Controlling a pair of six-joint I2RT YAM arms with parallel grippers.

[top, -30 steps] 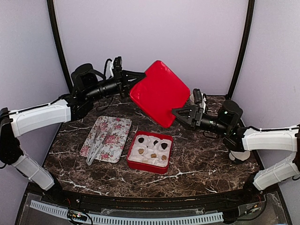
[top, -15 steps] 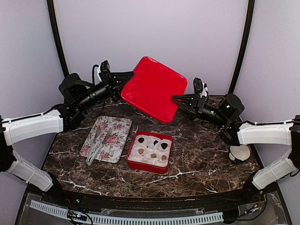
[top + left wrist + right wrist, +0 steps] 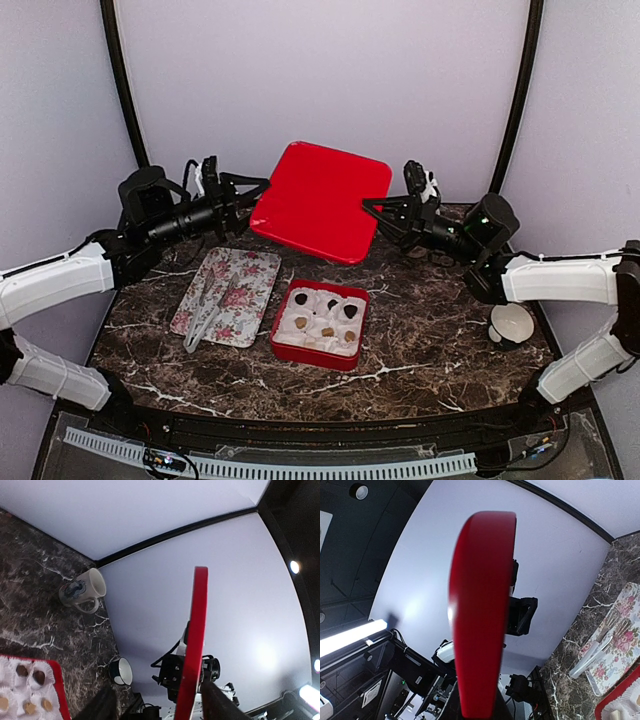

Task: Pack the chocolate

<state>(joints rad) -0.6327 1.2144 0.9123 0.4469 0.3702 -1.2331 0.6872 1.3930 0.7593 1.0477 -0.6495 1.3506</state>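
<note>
A red lid [image 3: 318,200] hangs tilted in the air over the back of the bench [image 3: 430,330], between the two arms. The right gripper [image 3: 370,208] pinches its right edge; in the right wrist view the lid's rim runs straight down between the fingers. The left gripper [image 3: 250,188] sits at the lid's left edge with its jaws spread: in the left wrist view the fingers [image 3: 102,706] stand to either side of the rim, one of them clearly apart from it. The chocolate [image 3: 301,298], dark and tan pieces in white paper liners, lies in the open red box [image 3: 312,358] near the middle of the bench, below the lid. Just left of the box is a flowered tray [image 3: 250,272] with tongs [image 3: 203,315] on it. A white cup [image 3: 512,323] stands at the right, near the right arm, and a mug [image 3: 82,589] stands by the back wall.
</note>
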